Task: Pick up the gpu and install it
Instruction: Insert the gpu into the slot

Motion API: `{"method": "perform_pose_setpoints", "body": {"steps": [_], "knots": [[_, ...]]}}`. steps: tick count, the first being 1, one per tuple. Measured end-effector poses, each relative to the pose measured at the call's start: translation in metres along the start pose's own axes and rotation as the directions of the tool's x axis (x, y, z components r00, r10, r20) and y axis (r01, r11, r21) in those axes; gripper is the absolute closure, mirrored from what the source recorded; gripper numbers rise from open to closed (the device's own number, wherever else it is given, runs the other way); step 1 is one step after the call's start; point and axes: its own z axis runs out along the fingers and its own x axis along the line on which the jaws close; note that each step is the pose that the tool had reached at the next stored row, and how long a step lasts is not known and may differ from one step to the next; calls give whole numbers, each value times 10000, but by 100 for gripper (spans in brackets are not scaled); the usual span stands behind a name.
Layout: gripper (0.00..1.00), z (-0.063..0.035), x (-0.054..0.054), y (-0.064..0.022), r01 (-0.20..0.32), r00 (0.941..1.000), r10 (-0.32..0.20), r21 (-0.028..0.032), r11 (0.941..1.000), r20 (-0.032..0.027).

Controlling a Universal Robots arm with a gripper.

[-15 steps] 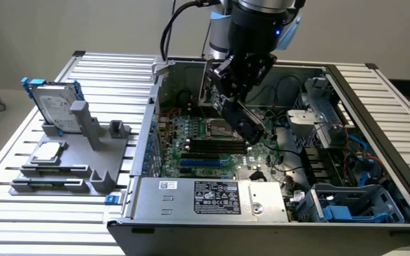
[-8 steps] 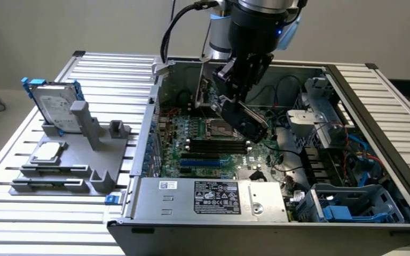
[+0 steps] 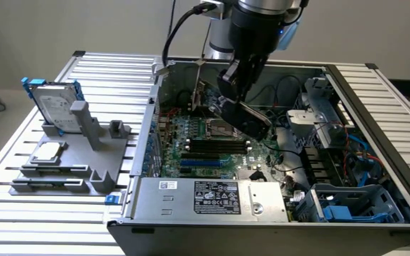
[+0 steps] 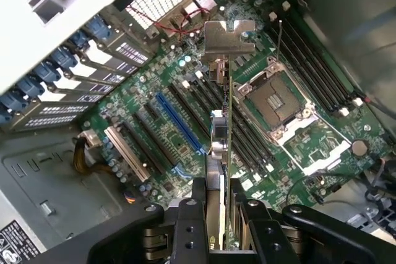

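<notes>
My gripper (image 3: 230,88) reaches down into the open computer case (image 3: 376,106) and is shut on the gpu (image 3: 251,120), a thin card with a black shroud that hangs tilted above the motherboard (image 3: 212,144). In the wrist view the gpu (image 4: 219,146) is seen edge-on between my gripper (image 4: 218,214) fingers, and its silver bracket (image 4: 228,38) points toward the case's perforated rear wall. The card hovers over the green motherboard (image 4: 142,91), between the blue slot (image 4: 179,125) and the processor socket (image 4: 275,100). It is apart from the board.
A grey fixture (image 3: 84,176) on the slatted table at the exterior view's left holds a silver hard drive in a blue frame (image 3: 52,104) and a small square chip (image 3: 48,152). Inside the case are a power supply (image 3: 212,197), cables (image 3: 290,88) and a blue drive cage (image 3: 351,205).
</notes>
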Motion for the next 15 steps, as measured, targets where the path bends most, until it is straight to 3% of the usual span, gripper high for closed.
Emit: {"method": "perform_pose_setpoints", "body": {"steps": [4,8,11,15], "knots": [[73,18,-1,-1,665,9977,-665,2,9978,86],[73,40,-2,-2,1331,9909,-1331,11,9911,191],[73,59,-4,-2,1840,9826,-1840,25,9829,244],[73,84,-4,-3,2528,9670,-2528,38,9675,321]]}}
